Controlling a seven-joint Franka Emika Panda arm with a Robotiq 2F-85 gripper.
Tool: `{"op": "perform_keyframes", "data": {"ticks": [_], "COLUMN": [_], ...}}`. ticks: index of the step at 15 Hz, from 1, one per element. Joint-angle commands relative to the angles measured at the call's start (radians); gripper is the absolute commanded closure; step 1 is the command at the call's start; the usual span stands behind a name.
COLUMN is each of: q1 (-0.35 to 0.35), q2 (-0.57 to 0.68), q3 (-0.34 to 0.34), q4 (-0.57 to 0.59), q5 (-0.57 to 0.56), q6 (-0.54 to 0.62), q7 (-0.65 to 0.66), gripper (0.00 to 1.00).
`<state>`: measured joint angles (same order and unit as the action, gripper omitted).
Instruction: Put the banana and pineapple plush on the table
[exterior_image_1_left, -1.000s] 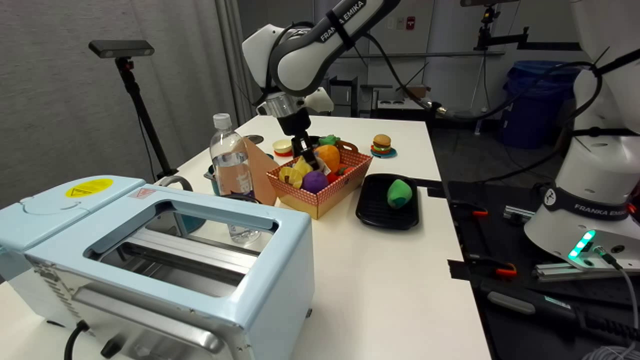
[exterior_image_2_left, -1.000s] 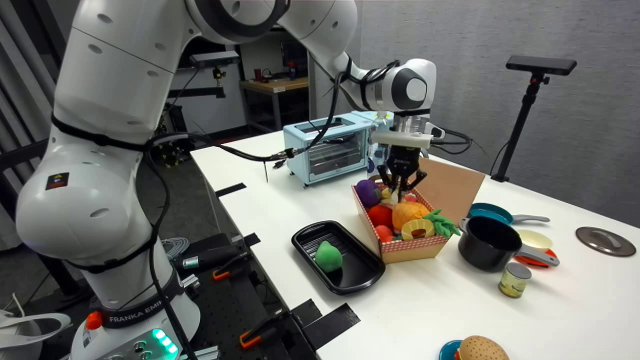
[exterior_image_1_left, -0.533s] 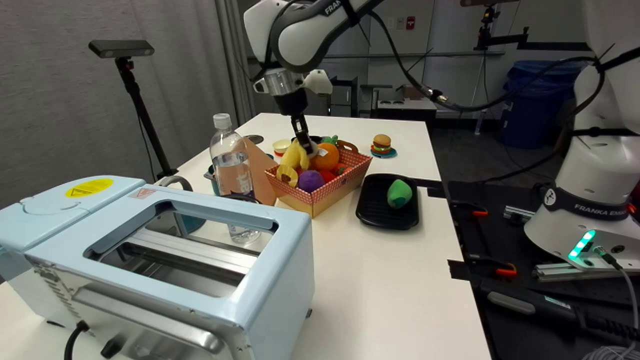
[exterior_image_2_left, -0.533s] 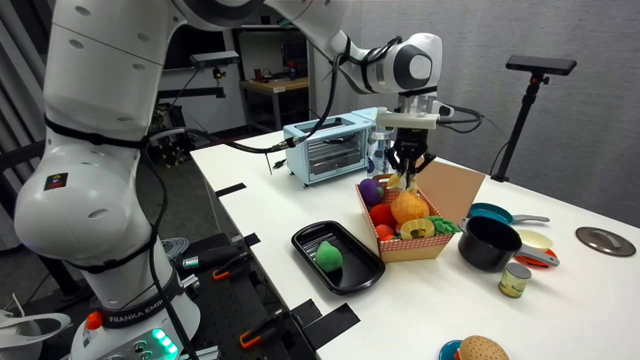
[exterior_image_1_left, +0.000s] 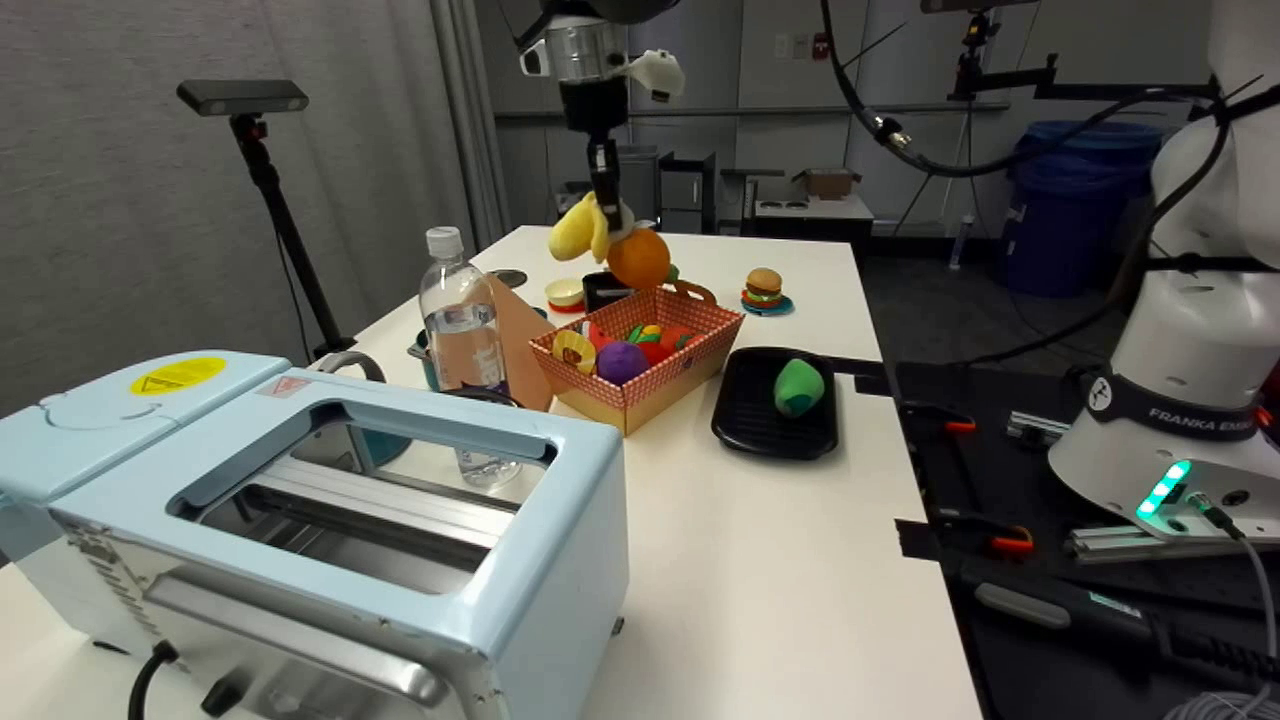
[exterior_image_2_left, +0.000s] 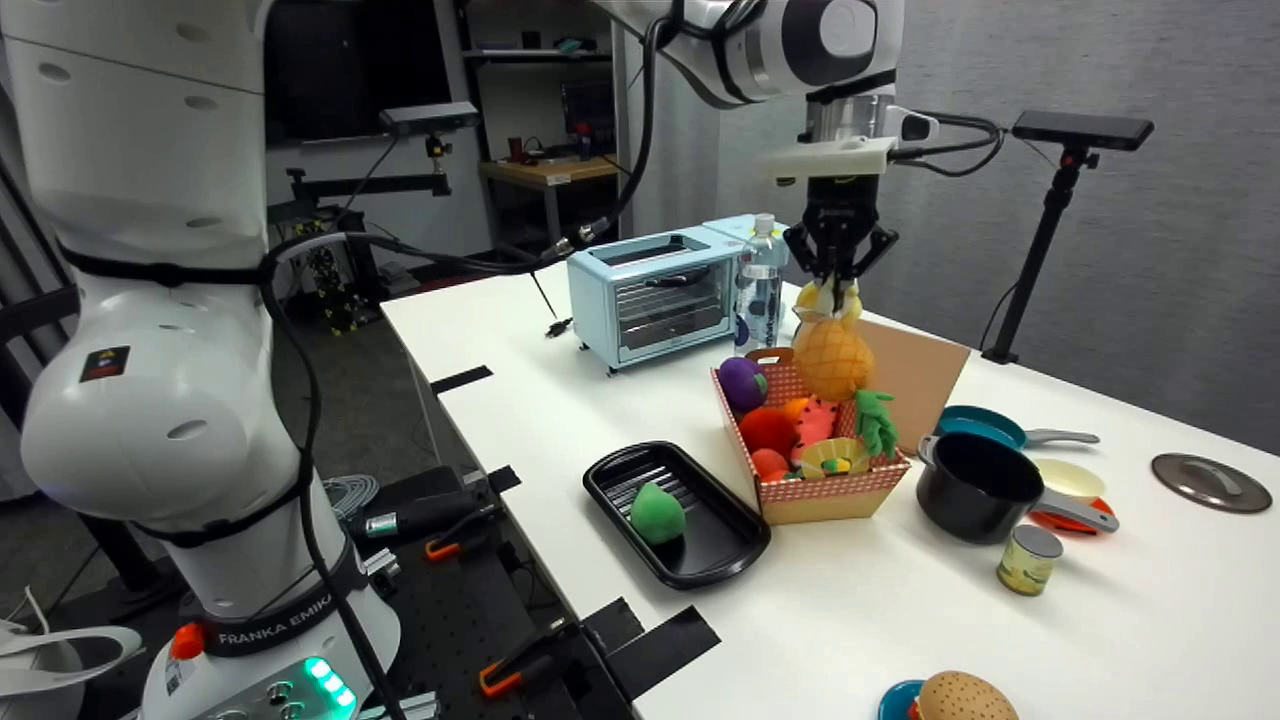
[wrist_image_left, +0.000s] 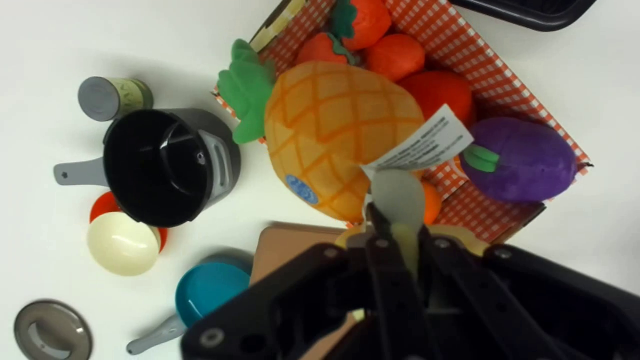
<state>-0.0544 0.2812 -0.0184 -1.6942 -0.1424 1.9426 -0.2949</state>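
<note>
- The gripper (exterior_image_2_left: 837, 290) drawn in tight, the banana (exterior_image_1_left: 573, 232) pinched in its tip, up above the red-checked basket (exterior_image_1_left: 680, 380)
- The pineapple plush (exterior_image_2_left: 834, 360) hanging from the grip too, just beside the banana, green leaves (exterior_image_2_left: 876, 425) lowest; which part is caught, I cannot tell
- In the basket, a purple toy (exterior_image_1_left: 622, 363) and red toys (wrist_image_left: 440, 92)
- Basket on the white table (exterior_image_1_left: 770, 570), just beside a black tray (exterior_image_1_left: 750, 410) with a green toy (exterior_image_1_left: 799, 388) in it

“FRANKA EMIKA” on the arm's base (exterior_image_2_left: 270, 634)
</note>
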Motion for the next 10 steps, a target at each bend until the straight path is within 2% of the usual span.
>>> {"op": "perform_keyframes", "data": {"ticks": [1,10], "q1": [-0.028,-0.074], "q2": [-0.074,-0.122], "q3": [-0.015,-0.072], "q4": [-0.061,-0.065], "q5": [0.048,0.131], "q6": [0.034,0.063], "q7": [0.028,0.112], "gripper": [0.98,0.98]}}
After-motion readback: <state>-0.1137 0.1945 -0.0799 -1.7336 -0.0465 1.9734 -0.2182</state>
